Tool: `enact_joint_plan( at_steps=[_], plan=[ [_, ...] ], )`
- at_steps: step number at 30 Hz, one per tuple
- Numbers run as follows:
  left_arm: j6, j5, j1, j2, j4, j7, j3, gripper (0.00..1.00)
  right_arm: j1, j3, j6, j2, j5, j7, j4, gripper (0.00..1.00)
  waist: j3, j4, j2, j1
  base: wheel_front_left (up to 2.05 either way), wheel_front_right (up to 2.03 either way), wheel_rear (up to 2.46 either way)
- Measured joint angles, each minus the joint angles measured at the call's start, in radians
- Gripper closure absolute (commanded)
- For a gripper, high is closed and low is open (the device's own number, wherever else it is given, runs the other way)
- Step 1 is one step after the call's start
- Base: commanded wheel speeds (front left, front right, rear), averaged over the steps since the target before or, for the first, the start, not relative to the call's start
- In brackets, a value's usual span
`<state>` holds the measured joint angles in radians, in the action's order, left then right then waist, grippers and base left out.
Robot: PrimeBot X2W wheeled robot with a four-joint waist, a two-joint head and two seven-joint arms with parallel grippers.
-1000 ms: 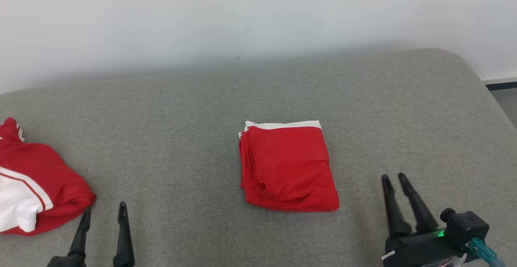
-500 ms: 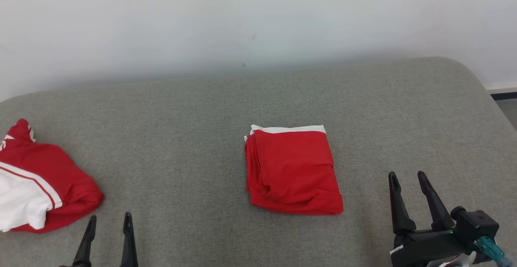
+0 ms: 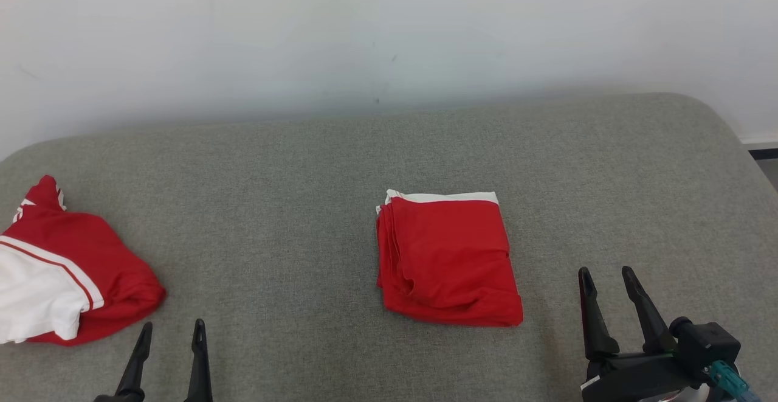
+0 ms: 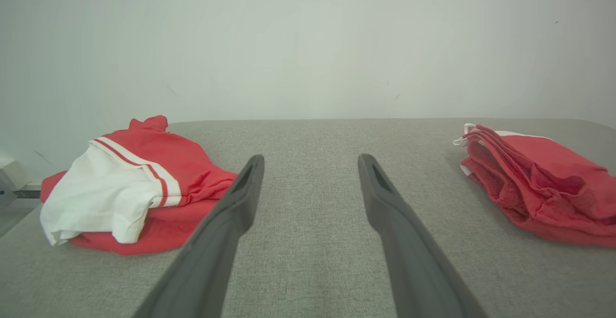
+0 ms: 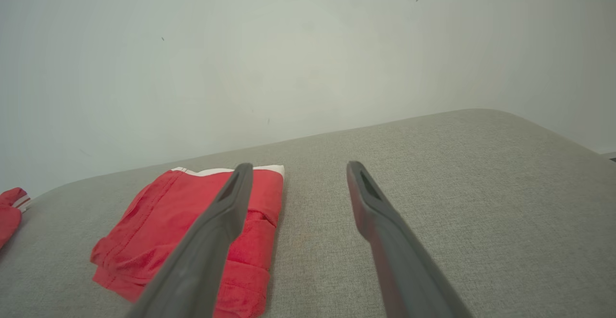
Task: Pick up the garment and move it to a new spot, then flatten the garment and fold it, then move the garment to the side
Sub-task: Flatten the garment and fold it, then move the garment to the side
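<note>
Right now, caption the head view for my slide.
Folded red garment on grey cushion; crumpled red-and-white garment at far left.

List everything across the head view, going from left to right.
crumpled red-and-white garment → left gripper → folded red garment → right gripper

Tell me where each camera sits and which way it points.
Head view: on the head, looking forward and down at the grey cushion and folded red garment; left gripper and right gripper show, both open.
Left wrist view: on that wrist, along its own fingers toward the wall; crumpled red-and-white garment at its left.
Right wrist view: on that wrist, along its own fingers toward the wall.
Shared: all three show the folded red garment.
</note>
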<state>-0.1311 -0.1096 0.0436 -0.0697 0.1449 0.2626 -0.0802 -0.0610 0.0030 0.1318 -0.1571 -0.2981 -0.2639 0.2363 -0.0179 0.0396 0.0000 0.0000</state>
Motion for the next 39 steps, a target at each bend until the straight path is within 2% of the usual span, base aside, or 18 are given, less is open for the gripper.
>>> enact_joint_plan(
  at_steps=[30,36,39],
  plan=[
    [0.0,0.028,-0.024,-0.003,0.023,0.0,-0.012,0.0,0.013,0.017,0.0,-0.002,-0.008,0.0,0.018,0.0,-0.001,-0.004,0.0,0.0,0.0,0.0,0.0],
    [0.0,0.028,-0.024,-0.001,0.024,0.0,-0.011,0.0,-0.055,0.045,0.0,-0.019,-0.011,0.0,0.044,0.0,0.0,-0.009,0.0,0.0,0.0,0.0,0.0],
    [0.0,0.028,-0.033,0.0,0.029,0.0,-0.003,0.0,-0.121,0.063,0.0,-0.024,-0.034,0.001,0.103,0.0,-0.005,-0.017,0.0,0.0001,0.0,0.0,0.0]
  ],
)
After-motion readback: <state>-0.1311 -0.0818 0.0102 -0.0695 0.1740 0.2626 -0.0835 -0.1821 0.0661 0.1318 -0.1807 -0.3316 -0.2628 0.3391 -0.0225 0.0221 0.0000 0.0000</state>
